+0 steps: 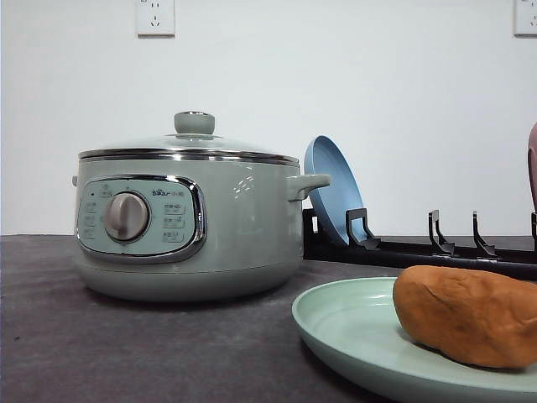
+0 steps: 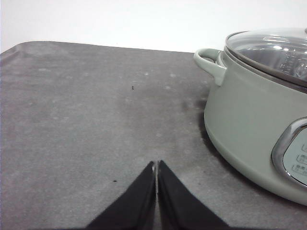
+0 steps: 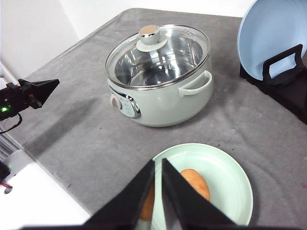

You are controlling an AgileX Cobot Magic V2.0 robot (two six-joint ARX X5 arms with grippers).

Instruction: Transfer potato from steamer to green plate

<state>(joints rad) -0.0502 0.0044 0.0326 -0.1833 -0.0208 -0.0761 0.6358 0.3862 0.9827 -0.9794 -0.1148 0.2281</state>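
From where I sit the potato (image 3: 195, 186) is already on the green plate (image 3: 229, 172), steamer (image 1: 189, 227) lid on, both end effectors (image 2: 157, 168) (image 3: 158, 167) pressed together and empty, so I'd just park the arms.

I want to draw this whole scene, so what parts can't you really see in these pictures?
- Potato: the front view's right edge cuts off its end; in the right wrist view the right gripper covers part of it.
- Green plate: cut off by the front view's bottom and right edges.
- Steamer: its far side runs past the left wrist view's right edge.
- Steamer panel labels: too small to read.
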